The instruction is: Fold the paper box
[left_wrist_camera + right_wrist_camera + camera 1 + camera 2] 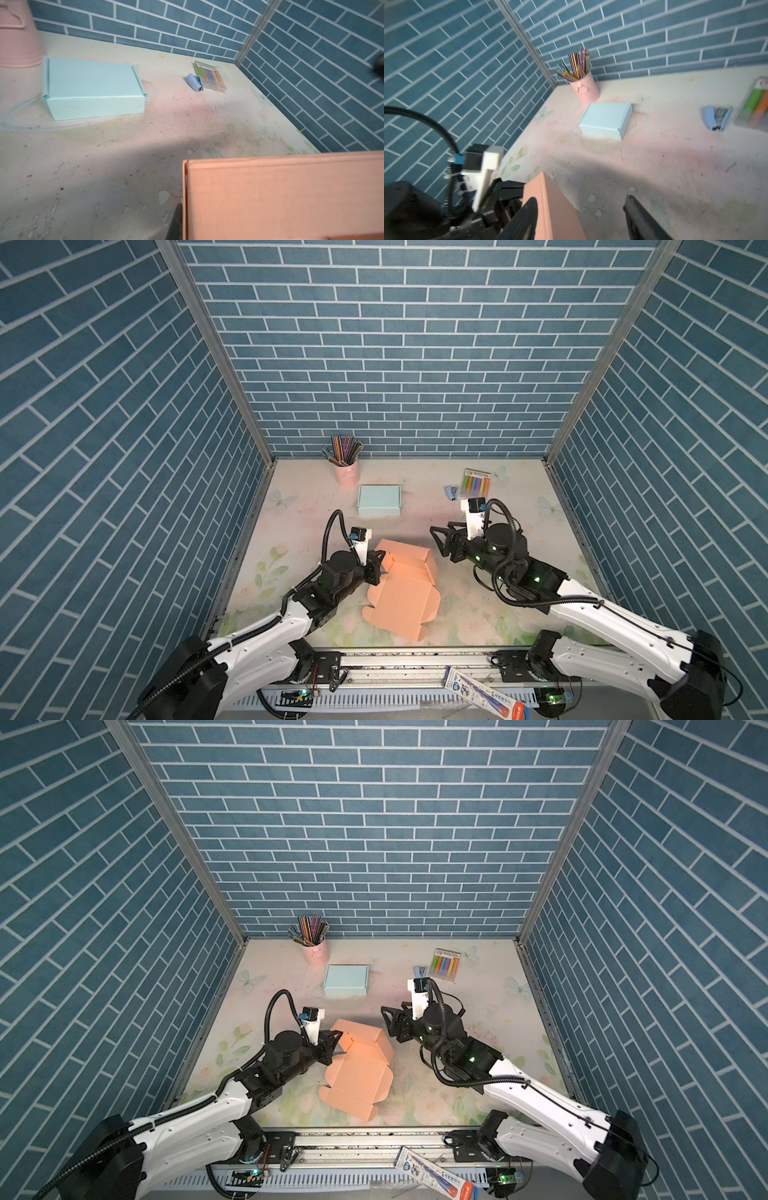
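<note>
Box [401,597] half-formed: far end raised, near flaps flat. My left gripper [379,566] pinches its wall; right gripper [437,541], jaws apart, beside it.

Reading labels now, and there's little I can make out. The carton [486,695] lying across the front rail [415,664] carries blue and red print in both top views, too small for me to read. The marker pack [211,75] has a printed header card, blurred in the left wrist view. Nothing else bears lettering.
</note>
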Controlling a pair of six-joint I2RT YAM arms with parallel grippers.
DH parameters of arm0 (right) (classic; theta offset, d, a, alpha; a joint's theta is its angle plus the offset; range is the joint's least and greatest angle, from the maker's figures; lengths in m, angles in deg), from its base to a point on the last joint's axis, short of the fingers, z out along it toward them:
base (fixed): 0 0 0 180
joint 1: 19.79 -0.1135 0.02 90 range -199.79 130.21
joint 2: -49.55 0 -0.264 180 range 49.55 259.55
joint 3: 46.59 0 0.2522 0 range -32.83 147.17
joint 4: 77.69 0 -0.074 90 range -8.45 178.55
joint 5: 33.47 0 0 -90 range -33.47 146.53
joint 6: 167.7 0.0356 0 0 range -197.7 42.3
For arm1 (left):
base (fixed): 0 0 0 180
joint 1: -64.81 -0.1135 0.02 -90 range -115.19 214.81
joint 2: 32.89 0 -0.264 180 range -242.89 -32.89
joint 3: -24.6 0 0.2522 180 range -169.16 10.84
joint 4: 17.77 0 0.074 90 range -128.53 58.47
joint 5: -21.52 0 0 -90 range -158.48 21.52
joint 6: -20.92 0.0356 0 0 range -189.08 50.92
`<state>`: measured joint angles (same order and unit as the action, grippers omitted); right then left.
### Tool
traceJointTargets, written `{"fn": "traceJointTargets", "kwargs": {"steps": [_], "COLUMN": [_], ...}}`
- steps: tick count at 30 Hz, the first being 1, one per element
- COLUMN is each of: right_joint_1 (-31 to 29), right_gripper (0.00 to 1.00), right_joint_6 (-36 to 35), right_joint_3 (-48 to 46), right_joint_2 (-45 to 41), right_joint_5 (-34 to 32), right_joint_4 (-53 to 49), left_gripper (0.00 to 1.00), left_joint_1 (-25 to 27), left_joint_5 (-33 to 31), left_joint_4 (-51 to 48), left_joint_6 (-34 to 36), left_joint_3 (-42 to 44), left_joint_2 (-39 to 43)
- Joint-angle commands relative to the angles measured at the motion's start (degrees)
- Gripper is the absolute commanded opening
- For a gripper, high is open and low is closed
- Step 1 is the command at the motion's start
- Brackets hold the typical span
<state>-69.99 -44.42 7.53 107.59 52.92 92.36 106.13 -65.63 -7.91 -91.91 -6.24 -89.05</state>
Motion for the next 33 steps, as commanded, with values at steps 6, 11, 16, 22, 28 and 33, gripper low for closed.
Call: {"fn": "traceJointTargets", "kwargs": {"steps": [6,11,16,22,28,33], "right_joint_1": [5.12,5.11,3.09,0.98,0.21,0.16], "right_gripper": [0.64,0.62,0.58,0.57,0.55,0.56], "right_joint_6": [4.65,5.90,8.16,10.13,10.58,8.97], "right_joint_3": [-5.43,-6.90,-7.29,-7.49,-7.52,-7.62], "right_joint_2": [12.18,19.74,25.70,29.20,29.69,26.73], "right_joint_5": [13.42,19.05,22.73,23.86,24.17,20.78], "right_joint_4": [8.64,15.42,21.42,24.67,25.00,20.96], "left_gripper": [0.03,0.07,0.07,0.12,0.14,0.19], "left_joint_1": [5.52,5.80,6.16,6.43,6.41,6.41], "left_joint_5": [0.66,-0.92,-4.27,-7.60,-9.00,-8.99], "left_joint_4": [9.13,12.69,18.52,21.46,23.73,24.58], "left_joint_6": [8.09,10.13,12.58,13.93,13.85,13.14], "left_joint_3": [3.66,5.36,7.41,6.87,7.45,8.62], "left_joint_2": [-3.34,-7.11,-11.11,-15.28,-18.10,-17.83]}}
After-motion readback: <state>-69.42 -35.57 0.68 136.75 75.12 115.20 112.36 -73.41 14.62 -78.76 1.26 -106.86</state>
